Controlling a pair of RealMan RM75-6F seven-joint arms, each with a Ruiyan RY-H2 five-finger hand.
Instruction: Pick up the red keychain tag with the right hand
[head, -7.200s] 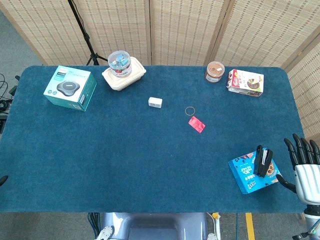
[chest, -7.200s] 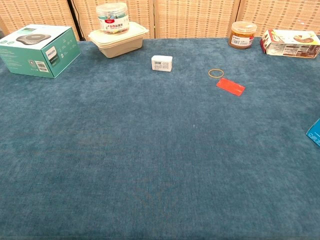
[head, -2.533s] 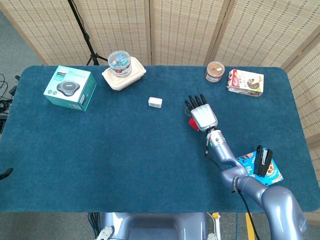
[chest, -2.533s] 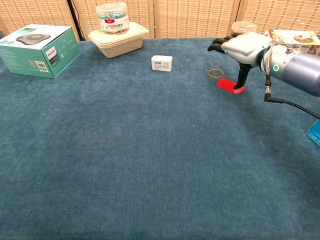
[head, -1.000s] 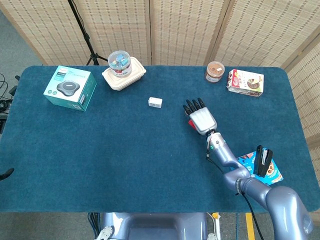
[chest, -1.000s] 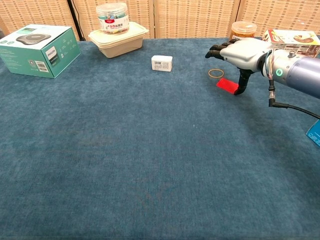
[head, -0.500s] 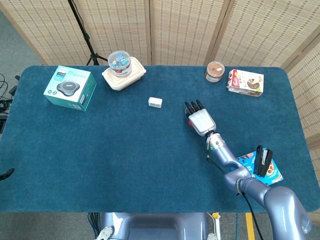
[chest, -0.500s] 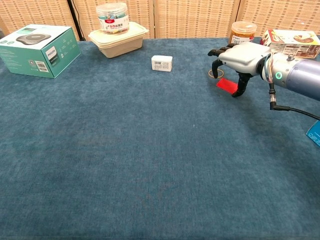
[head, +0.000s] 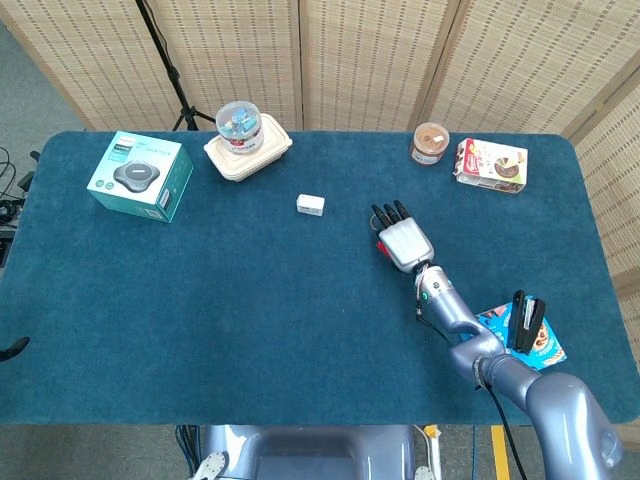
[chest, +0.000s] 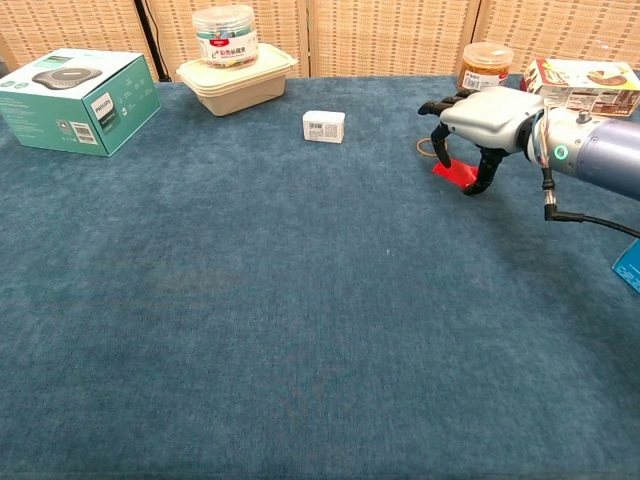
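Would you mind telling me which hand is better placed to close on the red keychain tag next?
The right. The right hand hangs directly over the red keychain tag, its fingers curled down around the tag, which lies on the table. Only a fingertip of the left hand shows, at the left edge of the head view.

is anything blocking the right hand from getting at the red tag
Nothing visible does. The right hand is arched directly over the red keychain tag, fingertips down at either side of it on the cloth. A separate tan band lies just beyond it, under the fingers, not between hand and tag.
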